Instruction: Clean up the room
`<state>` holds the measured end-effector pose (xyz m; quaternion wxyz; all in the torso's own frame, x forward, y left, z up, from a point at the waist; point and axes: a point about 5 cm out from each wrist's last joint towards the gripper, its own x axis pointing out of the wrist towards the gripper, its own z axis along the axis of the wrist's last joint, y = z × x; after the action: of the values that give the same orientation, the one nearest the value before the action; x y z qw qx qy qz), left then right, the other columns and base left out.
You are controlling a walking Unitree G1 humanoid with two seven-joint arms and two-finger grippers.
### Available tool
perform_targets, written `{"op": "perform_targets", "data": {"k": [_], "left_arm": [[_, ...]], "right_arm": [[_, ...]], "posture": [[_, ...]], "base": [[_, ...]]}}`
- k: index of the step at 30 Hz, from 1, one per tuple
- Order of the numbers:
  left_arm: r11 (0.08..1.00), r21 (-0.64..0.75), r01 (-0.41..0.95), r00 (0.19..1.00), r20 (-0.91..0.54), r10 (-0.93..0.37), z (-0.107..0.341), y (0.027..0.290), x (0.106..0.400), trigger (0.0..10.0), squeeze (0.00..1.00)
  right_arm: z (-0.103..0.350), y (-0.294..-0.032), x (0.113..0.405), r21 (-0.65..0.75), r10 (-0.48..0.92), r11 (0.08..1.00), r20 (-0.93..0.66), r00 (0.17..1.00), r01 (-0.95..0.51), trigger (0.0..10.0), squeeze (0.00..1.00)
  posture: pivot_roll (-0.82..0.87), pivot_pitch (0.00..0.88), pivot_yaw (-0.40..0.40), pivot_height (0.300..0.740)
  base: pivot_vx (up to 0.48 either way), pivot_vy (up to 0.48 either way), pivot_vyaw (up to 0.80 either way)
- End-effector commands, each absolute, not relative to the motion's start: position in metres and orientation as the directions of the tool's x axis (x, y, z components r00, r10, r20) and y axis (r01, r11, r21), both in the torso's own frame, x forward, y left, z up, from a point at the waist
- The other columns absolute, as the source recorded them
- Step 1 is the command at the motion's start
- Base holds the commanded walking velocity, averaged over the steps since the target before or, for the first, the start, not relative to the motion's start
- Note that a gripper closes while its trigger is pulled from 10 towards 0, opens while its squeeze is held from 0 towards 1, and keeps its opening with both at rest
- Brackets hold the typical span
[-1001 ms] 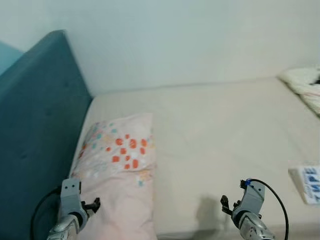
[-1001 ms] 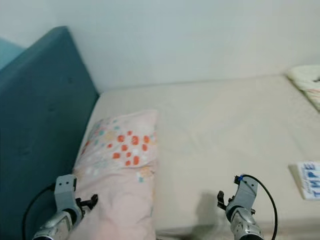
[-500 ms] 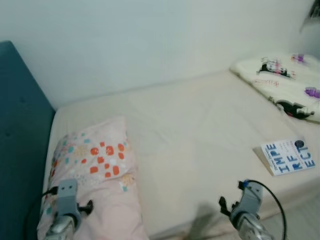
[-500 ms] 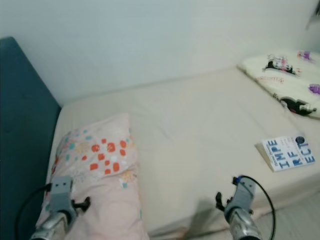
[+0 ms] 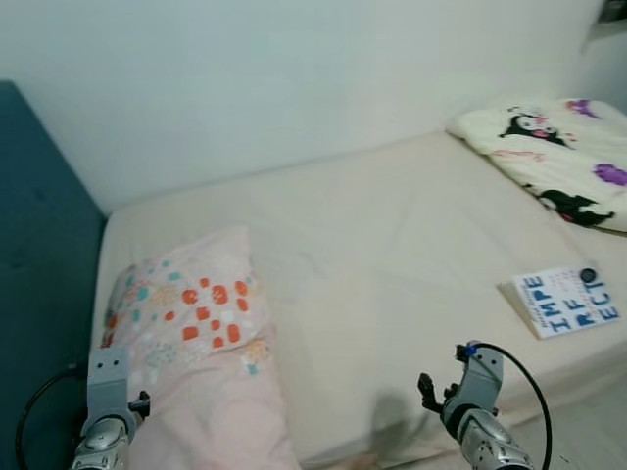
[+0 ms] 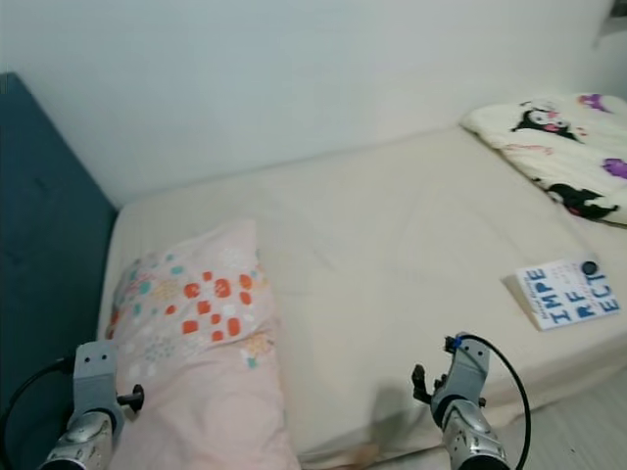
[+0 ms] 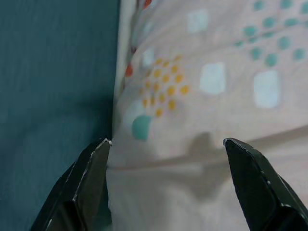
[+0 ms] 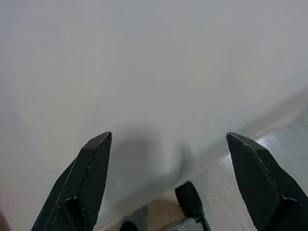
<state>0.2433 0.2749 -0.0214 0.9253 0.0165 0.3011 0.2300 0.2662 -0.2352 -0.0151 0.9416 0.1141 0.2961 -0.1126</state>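
bed (image 5: pixel 392 245) with cream sheet, teal headboard (image 5: pixel 39 245) at left | pink dotted pillow (image 5: pixel 196 323) near left | book (image 5: pixel 568 302) at near right edge | printed blanket (image 5: pixel 549 157) far right | left gripper (image 7: pixel 166 144) spread over pillow's edge | right gripper (image 8: pixel 168 139) spread over bed's near edge

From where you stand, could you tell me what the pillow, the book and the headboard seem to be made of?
The pillow looks like soft matte cotton: it sags and creases, with printed orange and teal dots. The book appears to be a paperback with a smooth, perhaps lightly glossy, card cover, lying flat with crisp blue lettering. The headboard seems upholstered in matte teal fabric, possibly velvet; the weave is too fine to tell.
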Motion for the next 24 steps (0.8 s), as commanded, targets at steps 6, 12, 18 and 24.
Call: {"op": "perform_targets", "data": {"k": [6, 12, 18, 24], "left_arm": [[0.922, -0.075, -0.381, 0.723, -0.646, 0.246, -0.042, 0.247, 0.231, 10.0, 0.0], [0.911, -0.238, -0.337, 0.763, -0.635, 0.116, -0.046, 0.233, 0.23, 10.0, 0.0], [0.921, -0.204, -0.331, 0.763, -0.632, 0.134, -0.046, 0.238, 0.228, 10.0, 0.0], [0.941, -0.052, -0.335, 0.745, -0.625, 0.231, -0.042, 0.25, 0.228, 10.0, 0.0]], "right_arm": [[-0.016, -0.236, 0.265, 0.132, -0.147, 0.952, -0.594, 0.791, 0.275, 10.0, 0.0], [-0.015, -0.24, 0.265, 0.122, -0.153, 0.953, -0.596, 0.789, 0.277, 10.0, 0.0], [-0.014, -0.24, 0.266, 0.118, -0.154, 0.954, -0.594, 0.79, 0.275, 10.0, 0.0], [-0.013, -0.24, 0.266, 0.118, -0.151, 0.956, -0.592, 0.792, 0.27, 10.0, 0.0]], "posture": [[-0.08, 0.116, 0.102, 0.705], [-0.09, 0.115, 0.101, 0.68], [-0.09, 0.113, 0.101, 0.655], [-0.09, 0.114, 0.102, 0.63]], "base": [[0.0, 0.0, 0.0], [0.0, 0.0, 0.0], [0.0, 0.0, 0.0], [0.0, 0.0, 0.0]]}}
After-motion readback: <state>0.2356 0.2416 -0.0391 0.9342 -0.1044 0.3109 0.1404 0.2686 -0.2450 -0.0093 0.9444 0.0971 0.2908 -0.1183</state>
